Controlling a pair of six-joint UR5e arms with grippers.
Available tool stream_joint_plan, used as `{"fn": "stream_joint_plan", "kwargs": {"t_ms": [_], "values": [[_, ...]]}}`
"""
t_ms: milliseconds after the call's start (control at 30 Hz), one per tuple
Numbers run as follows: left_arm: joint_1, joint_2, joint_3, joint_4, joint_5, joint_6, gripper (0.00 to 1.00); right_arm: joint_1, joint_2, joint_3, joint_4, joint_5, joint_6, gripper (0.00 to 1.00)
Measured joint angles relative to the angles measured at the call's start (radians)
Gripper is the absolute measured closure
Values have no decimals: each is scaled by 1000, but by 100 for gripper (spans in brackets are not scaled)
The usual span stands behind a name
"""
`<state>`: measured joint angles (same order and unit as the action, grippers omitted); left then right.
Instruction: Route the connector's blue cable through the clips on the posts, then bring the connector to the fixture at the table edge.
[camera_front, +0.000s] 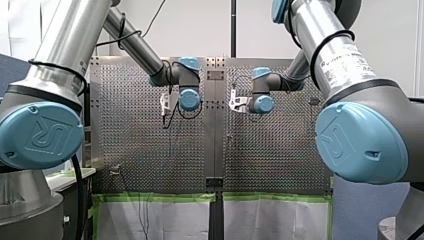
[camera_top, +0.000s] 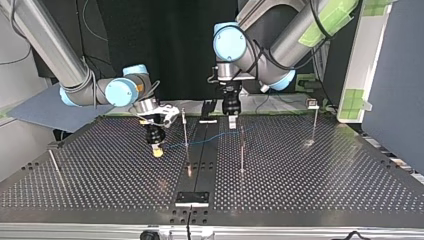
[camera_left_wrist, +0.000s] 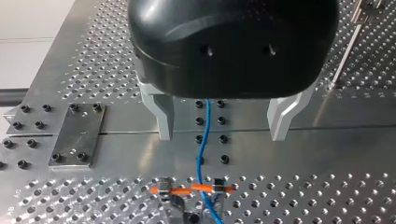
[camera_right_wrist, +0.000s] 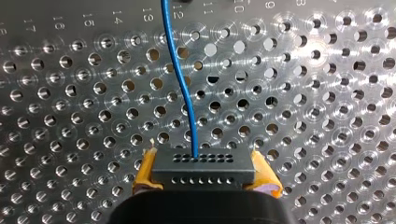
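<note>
Yellow pads (camera_right_wrist: 145, 170) clamped on the connector (camera_right_wrist: 203, 167), blue cable (camera_right_wrist: 180, 79) leading ahead
My right gripper (camera_right_wrist: 204, 179) is closed just as far as the black connector's two ends allow and holds it square; the cable leaves the connector's face and runs straight ahead over the perforated table (camera_right_wrist: 303, 93); further along it, my left gripper (camera_left_wrist: 223, 135) hangs with its metal fingers (camera_left_wrist: 164, 116) wide apart, astride the cable and touching nothing, and an orange-banded clip (camera_left_wrist: 194, 189) sits just beyond them with the cable crossing it. To do this well, I judge, the right should hold the connector level under light tension while the left lowers, pinches the cable short of the clip and seats it without a kink
</note>
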<state>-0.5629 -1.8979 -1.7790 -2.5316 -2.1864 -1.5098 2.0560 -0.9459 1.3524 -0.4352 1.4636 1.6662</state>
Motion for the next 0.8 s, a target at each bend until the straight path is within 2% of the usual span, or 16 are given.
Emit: {"fn": "stream_joint_plan", "kwargs": {"t_ms": [433, 800], "values": [[-8, -6, 49, -4, 6, 3, 0, 1, 0, 0, 1, 0, 0, 100], [-10, -76, 124, -57, -15, -1, 0, 2, 0, 0, 5, 0, 0, 100]]}}
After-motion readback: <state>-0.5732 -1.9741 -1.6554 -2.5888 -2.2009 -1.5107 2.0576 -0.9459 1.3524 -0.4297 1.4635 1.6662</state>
